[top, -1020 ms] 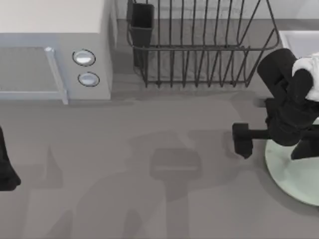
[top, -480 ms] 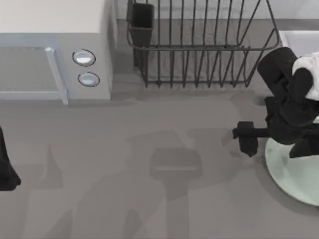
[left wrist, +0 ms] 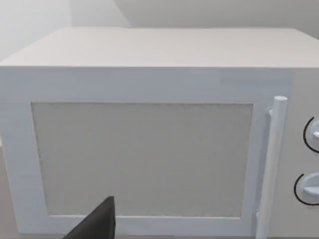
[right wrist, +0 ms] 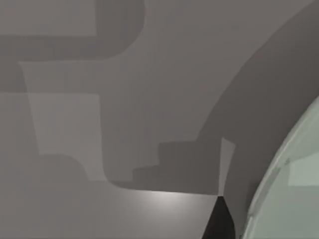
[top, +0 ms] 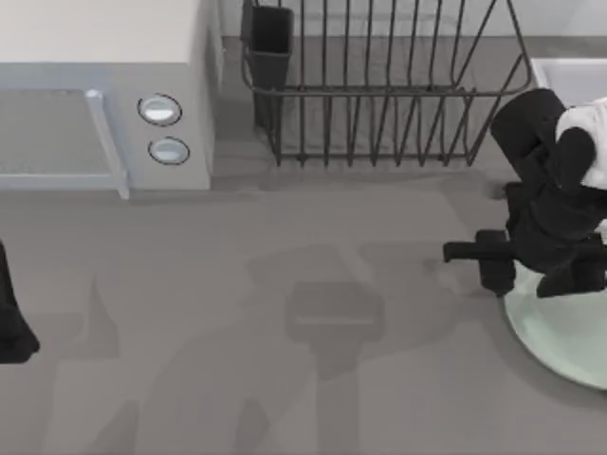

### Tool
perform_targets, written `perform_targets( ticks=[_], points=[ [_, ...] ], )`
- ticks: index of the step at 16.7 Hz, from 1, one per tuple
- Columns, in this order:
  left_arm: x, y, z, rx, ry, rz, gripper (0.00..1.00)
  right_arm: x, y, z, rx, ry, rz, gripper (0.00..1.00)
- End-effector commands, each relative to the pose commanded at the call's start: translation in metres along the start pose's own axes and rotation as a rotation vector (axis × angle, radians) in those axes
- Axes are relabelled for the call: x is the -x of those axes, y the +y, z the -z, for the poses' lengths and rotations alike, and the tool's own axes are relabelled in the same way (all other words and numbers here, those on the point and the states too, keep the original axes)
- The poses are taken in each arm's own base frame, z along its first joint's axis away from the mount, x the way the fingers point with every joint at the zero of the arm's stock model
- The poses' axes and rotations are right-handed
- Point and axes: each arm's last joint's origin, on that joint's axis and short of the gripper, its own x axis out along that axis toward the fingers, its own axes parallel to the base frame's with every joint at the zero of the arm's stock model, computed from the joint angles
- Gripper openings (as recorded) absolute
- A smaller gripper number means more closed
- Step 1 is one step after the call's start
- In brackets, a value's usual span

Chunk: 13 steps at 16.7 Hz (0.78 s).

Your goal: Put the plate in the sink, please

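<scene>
My right tool [top: 495, 262] sits low at the left edge of the plate [top: 560, 332], which lies flat on the grey surface [top: 313, 379] at far right. Can't tell if it's spread or pinching. Sink [top: 569, 71] is behind the arm, next to the wire rack [top: 379, 95]. Left arm [top: 11, 313] parked at left edge, facing the microwave [left wrist: 149, 139].

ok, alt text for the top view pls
The right claw hovers at the left rim of the plate on the table's right side. Behind stand a microwave, a dish rack and the sink; the left arm is parked far left.
</scene>
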Motion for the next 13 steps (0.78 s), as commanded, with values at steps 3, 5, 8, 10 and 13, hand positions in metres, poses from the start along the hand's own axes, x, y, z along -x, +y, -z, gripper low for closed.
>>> perform_targets(
  ticks=[3,5,8,10,13],
  points=[
    [0.000,0.000,0.000,0.000,0.000,0.000,1.00,0.000,0.000,0.000,0.000,0.000,0.000,0.00],
    [0.000,0.000,0.000,0.000,0.000,0.000,1.00,0.000,0.000,0.000,0.000,0.000,0.000,0.00],
    [0.000,0.000,0.000,0.000,0.000,0.000,1.00,0.000,0.000,0.000,0.000,0.000,0.000,0.00],
    [0.000,0.000,0.000,0.000,0.000,0.000,1.00,0.027,-0.001,-0.008,-0.011,-0.091,-0.033,0.00],
    [0.000,0.000,0.000,0.000,0.000,0.000,1.00,0.039,0.003,-0.015,-0.011,-0.081,-0.029,0.00]
  ],
)
